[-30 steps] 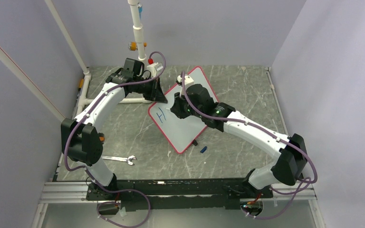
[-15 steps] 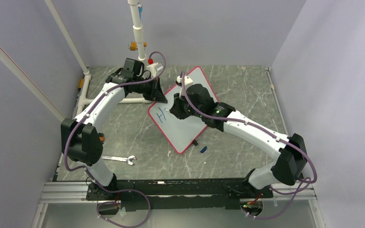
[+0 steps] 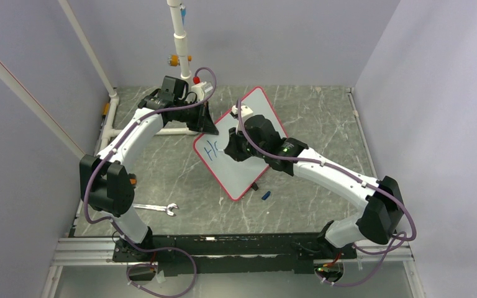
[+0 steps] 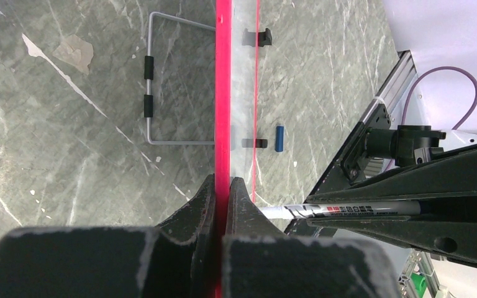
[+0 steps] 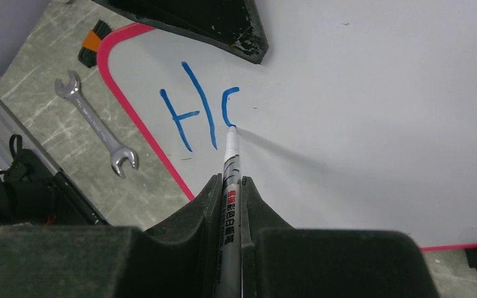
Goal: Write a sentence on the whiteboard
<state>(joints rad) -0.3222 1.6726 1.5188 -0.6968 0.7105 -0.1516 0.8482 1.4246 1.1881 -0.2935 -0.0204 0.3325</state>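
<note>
Your right gripper point(image 5: 231, 186) clamps the marker point(image 5: 231, 158), tip touching the sentence point(image 5: 199, 112) at its half-drawn second letter; blank whiteboard point(image 5: 379, 93), propped between your arms, edge pinched in the left gripper point(image 4: 222, 186), extends rightward.

The whiteboard point(image 3: 241, 177) sat in the middle of the bench point(image 3: 323, 124), turned at a slant. The left gripper point(image 4: 222, 186) pinched the board's far left edge. The right gripper point(image 5: 231, 183) was over the board and held a marker point(image 5: 231, 155), whose tip touched the board. The sentence point(image 5: 199, 108) was near the board's left corner: 1 whole letter and part of a 2nd, with the tip at the 2nd. A wrench point(image 3: 155, 208) lay on the bench left of the board, nearer the arm bases. A small cap point(image 3: 265, 195) lay just beside the board's near edge. A pipe point(image 3: 177, 37) stood at the back, behind the left gripper.
</note>
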